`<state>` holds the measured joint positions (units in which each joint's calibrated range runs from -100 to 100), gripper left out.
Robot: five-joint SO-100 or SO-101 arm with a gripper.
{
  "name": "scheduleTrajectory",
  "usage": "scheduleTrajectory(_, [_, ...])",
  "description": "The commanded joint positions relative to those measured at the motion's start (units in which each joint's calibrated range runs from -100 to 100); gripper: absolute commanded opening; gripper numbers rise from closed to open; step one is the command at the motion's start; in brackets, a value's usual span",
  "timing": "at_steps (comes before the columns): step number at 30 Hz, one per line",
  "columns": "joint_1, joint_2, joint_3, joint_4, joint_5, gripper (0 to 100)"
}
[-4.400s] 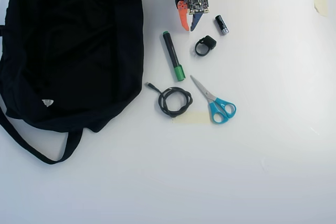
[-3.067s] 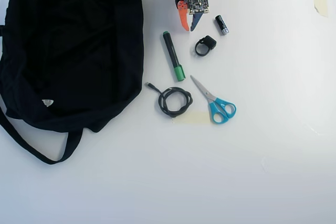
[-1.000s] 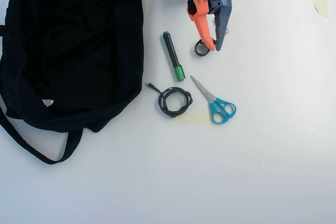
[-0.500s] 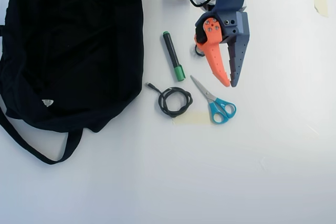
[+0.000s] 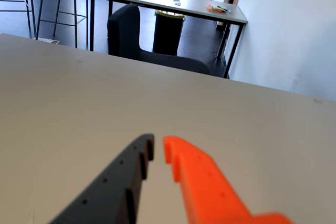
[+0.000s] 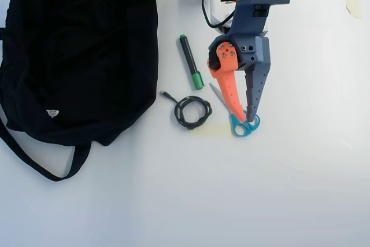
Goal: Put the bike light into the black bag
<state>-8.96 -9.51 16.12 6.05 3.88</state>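
Jaws nearly together, a thin gap between the tips, nothing between them; gripper (image 6: 246, 120) hangs above the table (image 6: 289, 189), one orange finger (image 6: 230, 91), one grey-blue finger (image 6: 255, 91). Wrist view shows the same gripper (image 5: 157, 148) looking out across bare tabletop to the room beyond. One pair of blue-handled scissors (image 6: 237, 128) lies under the fingertips, partly covered. Left of the jaws in the overhead view: one green marker (image 6: 190, 61), one coiled black cable (image 6: 191, 111). Farther left, well apart: one black bag (image 6: 81, 50), strap trailing. Bike light not visible; the arm covers the table behind the fingers, so I cannot tell where it lies.
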Motion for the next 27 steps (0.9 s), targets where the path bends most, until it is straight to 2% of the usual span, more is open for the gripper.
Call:
scheduleTrajectory(1, [0.1,-1.0,-2.8,-1.1,0.3,2])
scheduleTrajectory(23, [0.0,-1.7,-2.2,-1.1,0.3,2])
scheduleTrajectory(27, [-0.5,-1.7,-3.2,6.1,0.3,2])
